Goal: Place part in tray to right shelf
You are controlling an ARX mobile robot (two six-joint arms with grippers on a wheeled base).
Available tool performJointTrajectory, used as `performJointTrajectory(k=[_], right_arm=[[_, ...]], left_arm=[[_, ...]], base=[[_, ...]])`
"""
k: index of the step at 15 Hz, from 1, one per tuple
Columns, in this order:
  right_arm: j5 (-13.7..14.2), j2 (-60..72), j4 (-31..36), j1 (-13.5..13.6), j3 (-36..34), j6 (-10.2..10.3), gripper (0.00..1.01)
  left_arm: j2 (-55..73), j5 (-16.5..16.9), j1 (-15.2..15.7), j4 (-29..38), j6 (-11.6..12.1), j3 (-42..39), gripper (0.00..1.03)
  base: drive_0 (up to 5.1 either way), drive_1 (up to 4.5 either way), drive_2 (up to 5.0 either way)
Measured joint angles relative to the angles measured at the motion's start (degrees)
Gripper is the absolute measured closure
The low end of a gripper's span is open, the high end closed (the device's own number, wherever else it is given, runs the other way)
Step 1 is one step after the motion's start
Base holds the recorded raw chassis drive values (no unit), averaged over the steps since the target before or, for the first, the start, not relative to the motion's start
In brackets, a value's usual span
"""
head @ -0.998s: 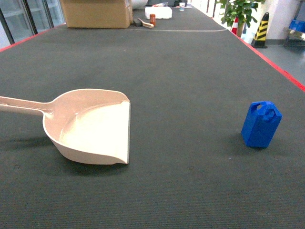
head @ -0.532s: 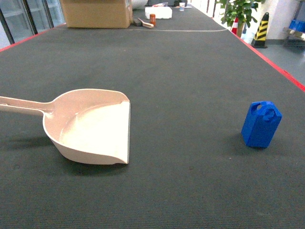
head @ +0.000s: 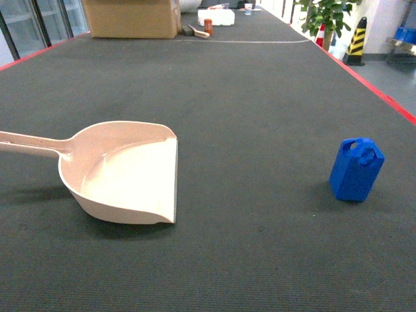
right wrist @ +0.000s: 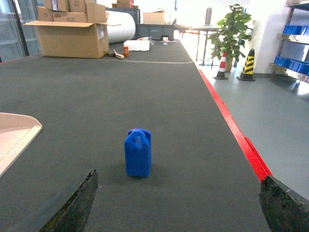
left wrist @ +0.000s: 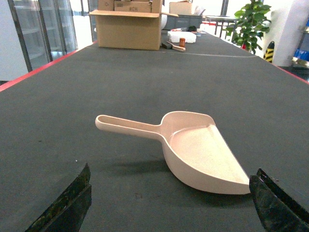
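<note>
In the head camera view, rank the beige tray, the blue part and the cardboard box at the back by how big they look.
1. Tray: largest in the view.
2. Cardboard box: looks smaller, but it sits far back and is cut off by the top edge, so its real size is unsure.
3. Part: smallest.

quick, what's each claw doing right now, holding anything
Left claw: open, empty, tray ahead of it.
Right claw: open, empty, part standing ahead of it.
</note>
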Motion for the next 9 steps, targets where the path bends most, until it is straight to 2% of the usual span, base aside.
performJointTrajectory(k=[1,2,3,4,5,7,9], right_arm=[[0.02,0.0,-0.04,0.0,0.0,0.0,0.03],[-0.02,0.0,0.0,0.0,0.0,0.0,0.03],[-0.02,0.0,-0.02,0.0,0.0,0.0,0.03],[-0.02,0.0,-0.11,0.0,0.0,0.0,0.03],[-0.02,0.0,-0.07,0.0,0.0,0.0,0.03],[-0.02,0.0,-0.07,0.0,0.0,0.0,0.03],[-0.02,0.0,-0.07,0.0,0.0,0.0,0.03]], left_arm=[[3.58,2.95,1.44,-8.07,-2.14,2.51,0.05],[11.82,7.58,4.52,-9.25,-7.41,4.83,0.05],[18.62,11.06,5.92,-4.46,-13.51,5.01,0.05],[26.34,14.08,5.88,2.93,-19.5,5.4,0.05],[36.33,14.84,5.84,11.78,-24.59,6.84,0.05],[59.23,15.76,6.32,30.47,-33.4,12.59,0.05],[77.68,16.09,7.02,41.92,-39.98,19.8,0.05]], base=[[0.0,0.0,0.0],[0.0,0.0,0.0],[0.0,0.0,0.0],[0.0,0.0,0.0],[0.0,0.0,0.0],[0.0,0.0,0.0],[0.0,0.0,0.0]])
